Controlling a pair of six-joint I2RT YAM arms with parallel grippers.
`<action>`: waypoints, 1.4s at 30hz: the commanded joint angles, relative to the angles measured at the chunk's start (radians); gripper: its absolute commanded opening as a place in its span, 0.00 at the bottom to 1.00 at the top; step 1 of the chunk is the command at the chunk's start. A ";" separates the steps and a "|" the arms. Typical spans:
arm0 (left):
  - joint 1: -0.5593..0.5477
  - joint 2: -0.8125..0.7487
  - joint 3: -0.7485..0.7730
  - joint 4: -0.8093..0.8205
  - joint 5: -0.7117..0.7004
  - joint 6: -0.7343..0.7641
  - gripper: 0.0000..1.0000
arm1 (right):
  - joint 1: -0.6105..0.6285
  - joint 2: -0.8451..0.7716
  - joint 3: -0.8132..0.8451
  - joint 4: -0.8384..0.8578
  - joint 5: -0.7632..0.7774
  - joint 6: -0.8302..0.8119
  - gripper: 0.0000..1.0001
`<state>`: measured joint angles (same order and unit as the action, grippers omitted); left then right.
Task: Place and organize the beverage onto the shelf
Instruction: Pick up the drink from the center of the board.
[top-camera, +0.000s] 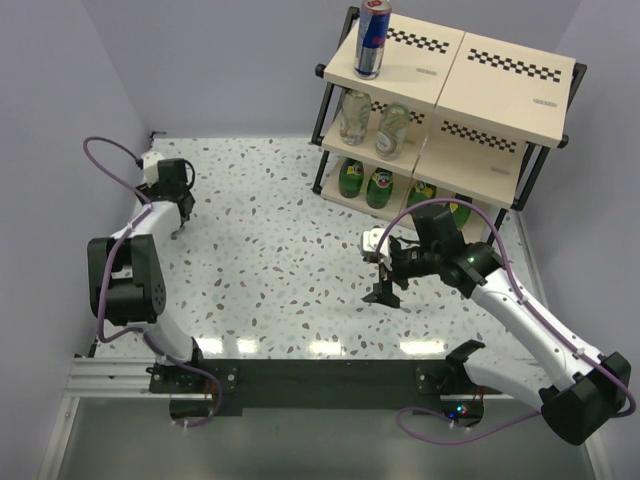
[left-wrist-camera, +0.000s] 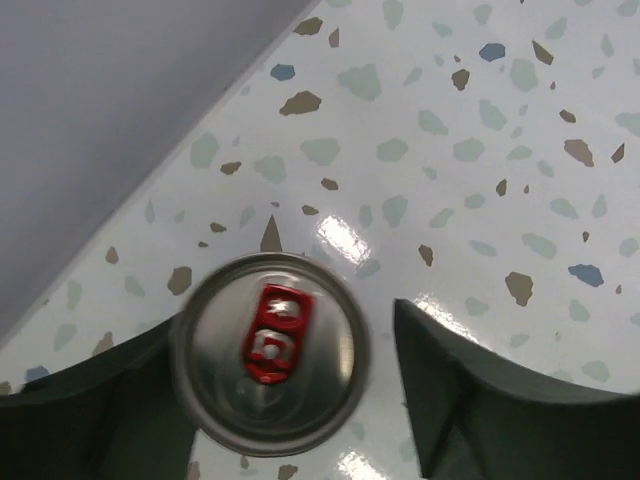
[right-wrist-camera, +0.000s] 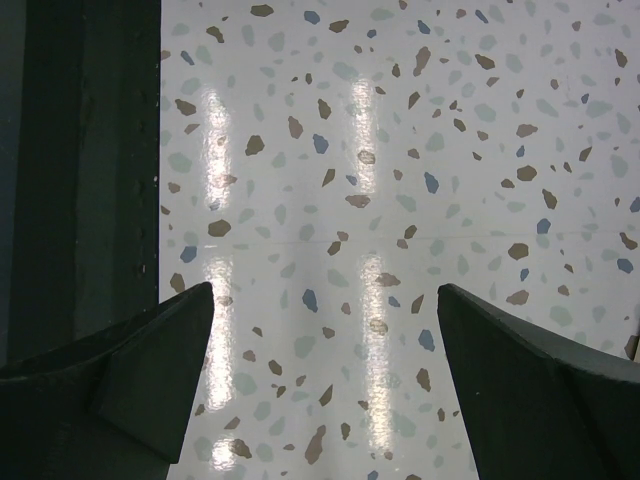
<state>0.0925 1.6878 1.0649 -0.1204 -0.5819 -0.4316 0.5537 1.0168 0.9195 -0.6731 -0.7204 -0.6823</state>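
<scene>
The shelf (top-camera: 500, 75) stands at the back right. One blue-and-silver can (top-camera: 372, 38) stands on its top board, two clear bottles (top-camera: 354, 117) (top-camera: 393, 130) on the middle board, and several green bottles (top-camera: 351, 178) on the bottom board. A second can (left-wrist-camera: 268, 350), seen from above with a red tab, stands on the table between the fingers of my left gripper (left-wrist-camera: 285, 320). The left finger is at its side and the right finger stands apart from it. In the top view my left gripper (top-camera: 180, 205) hides this can. My right gripper (top-camera: 385, 285) (right-wrist-camera: 325, 288) is open and empty over the table.
The speckled table (top-camera: 280, 250) has a lilac wall (left-wrist-camera: 120, 110) close behind the left gripper. A black strip (right-wrist-camera: 80, 150) runs along the table's near edge. The shelf's black frame (top-camera: 530, 175) stands behind my right arm.
</scene>
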 joint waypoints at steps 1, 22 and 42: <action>0.007 0.007 0.047 0.139 -0.012 0.134 0.68 | -0.006 -0.009 -0.001 0.014 -0.002 -0.019 0.97; -0.496 -0.218 -0.209 0.553 1.252 0.507 0.00 | -0.029 -0.007 0.007 0.009 0.027 -0.023 0.98; -0.930 0.039 -0.008 0.495 0.999 0.605 0.20 | -0.178 -0.012 0.008 0.020 0.047 -0.005 0.99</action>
<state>-0.8326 1.7180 0.9829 0.3115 0.4568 0.1352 0.3798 1.0119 0.9195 -0.6735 -0.6712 -0.6914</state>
